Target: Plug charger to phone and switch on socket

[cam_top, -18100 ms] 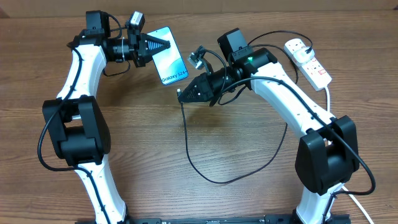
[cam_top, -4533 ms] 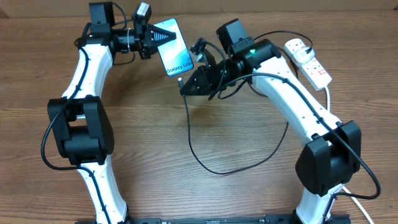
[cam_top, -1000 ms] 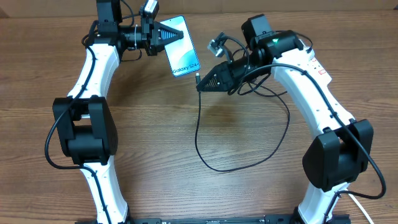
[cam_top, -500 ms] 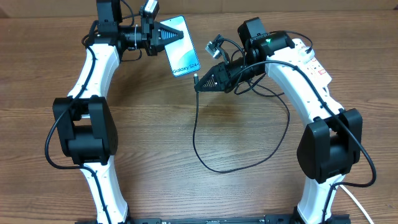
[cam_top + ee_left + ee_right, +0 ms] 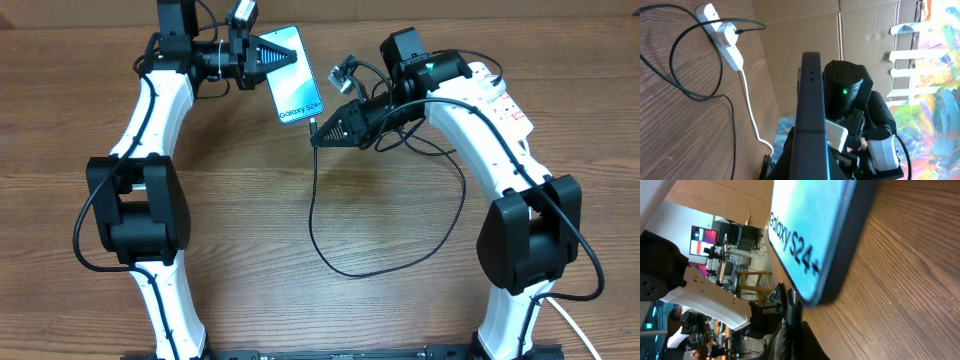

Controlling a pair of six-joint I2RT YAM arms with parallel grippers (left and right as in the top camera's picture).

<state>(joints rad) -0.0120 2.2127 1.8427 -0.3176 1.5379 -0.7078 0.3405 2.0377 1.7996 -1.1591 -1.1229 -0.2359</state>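
My left gripper [image 5: 262,57] is shut on the top end of the phone [image 5: 293,87] and holds it tilted above the table, its light blue "Galaxy S24" screen facing up. In the left wrist view the phone [image 5: 810,115] shows edge-on between my fingers. My right gripper [image 5: 323,133] is shut on the charger's black connector tip [image 5: 315,126], just below the phone's lower end. In the right wrist view the tip [image 5: 793,302] meets the phone's [image 5: 810,235] bottom edge. The black cable [image 5: 330,250] loops over the table. The socket [image 5: 497,95] is mostly hidden behind my right arm.
The socket [image 5: 722,37] with a red switch and the white plug in it shows in the left wrist view, its thick white cord [image 5: 752,120] running toward the table's near edge. Cardboard walls stand behind the table.
My right gripper has carried the connector tip slightly right and closer to the phone's lower end. The left arm and phone have moved slightly right and up.
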